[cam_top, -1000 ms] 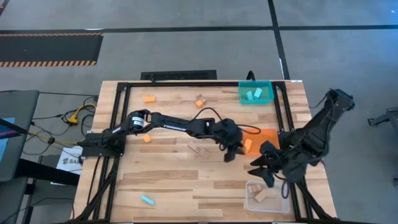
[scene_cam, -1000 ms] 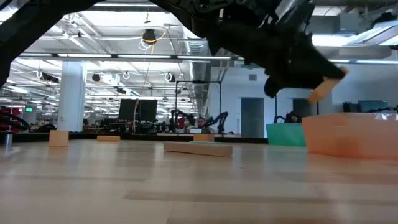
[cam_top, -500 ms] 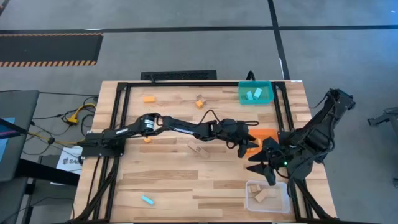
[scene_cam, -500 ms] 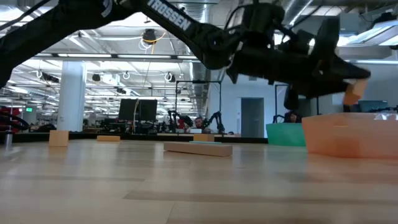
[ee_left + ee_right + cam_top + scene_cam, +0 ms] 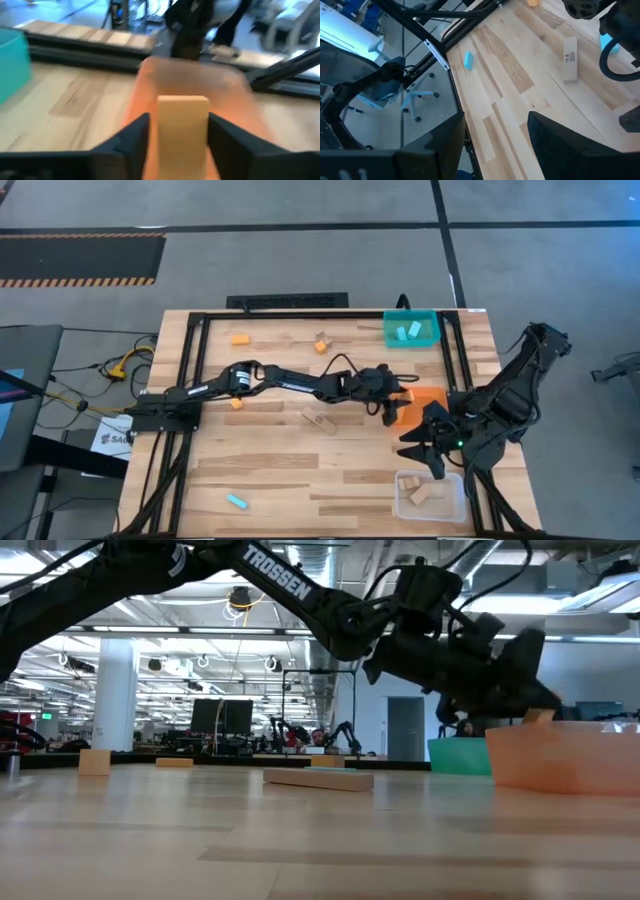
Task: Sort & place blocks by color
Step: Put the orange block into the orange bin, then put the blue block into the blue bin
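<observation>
Left gripper (image 5: 393,410) reaches across the table to the near-left edge of the orange bin (image 5: 425,400). In the left wrist view an orange block (image 5: 183,132) stands between the two fingers (image 5: 131,137), with thin gaps on both sides; cannot tell whether the pads touch it or have let it go. In the low view the block's top (image 5: 540,716) shows just above the bin rim, under the gripper.

Right gripper (image 5: 418,450) waits at the right side, between the orange bin and the clear bin (image 5: 430,495), fingers spread, nothing between them.

Remaining blocks: two tan ones in the clear bin at the near right; two cyan ones in the teal bin (image 5: 411,329) at the far right. Loose on the table: a tan block (image 5: 319,420) left of the left gripper, orange blocks at far left (image 5: 239,338) and left (image 5: 236,403), one (image 5: 321,344) far centre, a cyan block (image 5: 236,501) near left.
</observation>
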